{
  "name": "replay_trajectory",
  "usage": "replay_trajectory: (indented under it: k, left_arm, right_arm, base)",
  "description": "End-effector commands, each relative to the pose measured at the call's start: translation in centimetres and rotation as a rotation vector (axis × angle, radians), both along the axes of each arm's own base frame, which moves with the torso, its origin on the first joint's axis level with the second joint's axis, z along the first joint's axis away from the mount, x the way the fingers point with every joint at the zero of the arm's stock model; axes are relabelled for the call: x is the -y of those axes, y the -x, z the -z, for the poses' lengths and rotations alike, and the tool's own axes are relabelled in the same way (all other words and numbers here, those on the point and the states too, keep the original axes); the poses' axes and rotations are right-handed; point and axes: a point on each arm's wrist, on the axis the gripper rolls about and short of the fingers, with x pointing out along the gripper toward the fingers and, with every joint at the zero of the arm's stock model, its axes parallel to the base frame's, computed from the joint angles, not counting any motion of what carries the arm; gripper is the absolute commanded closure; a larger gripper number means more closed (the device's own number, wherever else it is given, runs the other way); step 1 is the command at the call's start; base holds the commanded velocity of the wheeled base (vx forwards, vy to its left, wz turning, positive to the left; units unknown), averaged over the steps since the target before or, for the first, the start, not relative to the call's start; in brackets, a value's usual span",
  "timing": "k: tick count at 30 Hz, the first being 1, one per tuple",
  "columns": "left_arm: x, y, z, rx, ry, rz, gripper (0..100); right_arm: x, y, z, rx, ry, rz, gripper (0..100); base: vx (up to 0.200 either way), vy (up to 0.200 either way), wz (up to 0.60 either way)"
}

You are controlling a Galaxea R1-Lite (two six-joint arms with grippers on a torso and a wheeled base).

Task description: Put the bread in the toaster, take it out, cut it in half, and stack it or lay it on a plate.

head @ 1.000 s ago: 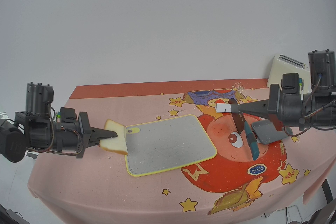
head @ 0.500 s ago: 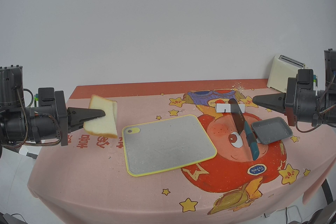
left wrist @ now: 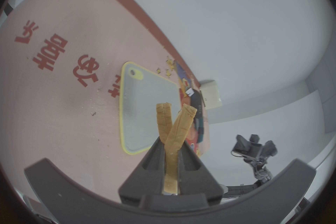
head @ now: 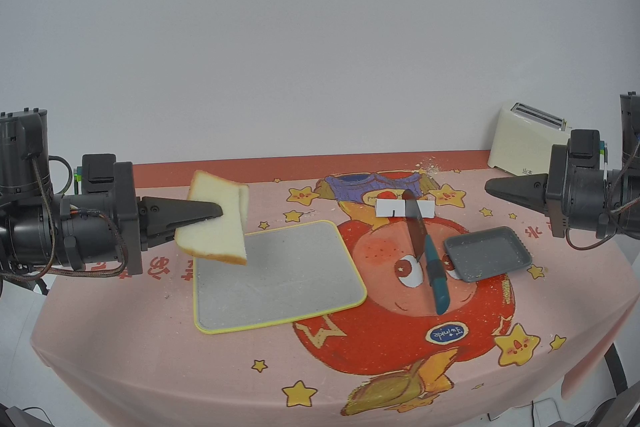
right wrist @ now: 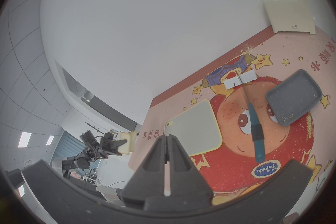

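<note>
Two pieces of white bread (head: 215, 219) hang on edge above the left end of the grey cutting board (head: 280, 278), with my left gripper (head: 210, 209) shut on them; their crust edges stick out between the fingers. The cream toaster (head: 527, 139) stands at the far right corner of the table. A teal-handled knife (head: 427, 251) lies right of the board, its blade on a white rest (head: 404, 207). A grey plate (head: 488, 253) sits beside the knife. My right gripper (head: 495, 186) hovers shut and empty above the right side, near the toaster.
A pink cartoon-print cloth (head: 373, 341) covers the table, with a red band along the far edge. Crumbs dot the board and plate. A plain white wall rises behind. Bare cloth lies in front of the board.
The head camera has shifted, sliding the scene left. My left gripper lifted the bread from the board's left edge and carried it up and right. My right gripper pulled back from the knife.
</note>
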Motion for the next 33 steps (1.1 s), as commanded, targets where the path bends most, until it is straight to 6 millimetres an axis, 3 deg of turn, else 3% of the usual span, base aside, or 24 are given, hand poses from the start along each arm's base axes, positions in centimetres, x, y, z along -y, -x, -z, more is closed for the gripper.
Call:
replay_trajectory:
  k: [1, 19, 20, 21, 33]
  left_arm:
    - [1.4, -1.0, 0.3, -0.022, -0.007, 0.041, 100]
    - [8.4, -6.0, 3.0, -0.111, -0.053, 0.178, 100]
    - [8.4, -6.0, 3.0, -0.111, -0.053, 0.178, 100]
    - [9.9, -6.7, 3.8, -0.144, -0.053, 0.203, 100]
    - [12.9, -10.9, 6.1, -0.263, -0.016, 0.184, 100]
  right_arm:
    - [0.2, -0.3, 0.1, -0.002, 0.005, 0.011, 100]
    - [0.5, -0.6, 0.5, -0.010, 0.014, 0.022, 100]
    - [0.5, -0.6, 0.5, -0.010, 0.014, 0.022, 100]
    - [0.5, -0.6, 0.5, -0.012, 0.015, 0.022, 100]
    - [0.5, -0.6, 0.5, -0.009, 0.016, 0.023, 100]
  base:
    - [0.000, -0.200, 0.00]
    - [0.000, -0.200, 0.00]
    - [0.000, 0.000, 0.00]
    - [0.000, 0.000, 0.00]
    - [0.000, 0.000, 0.00]
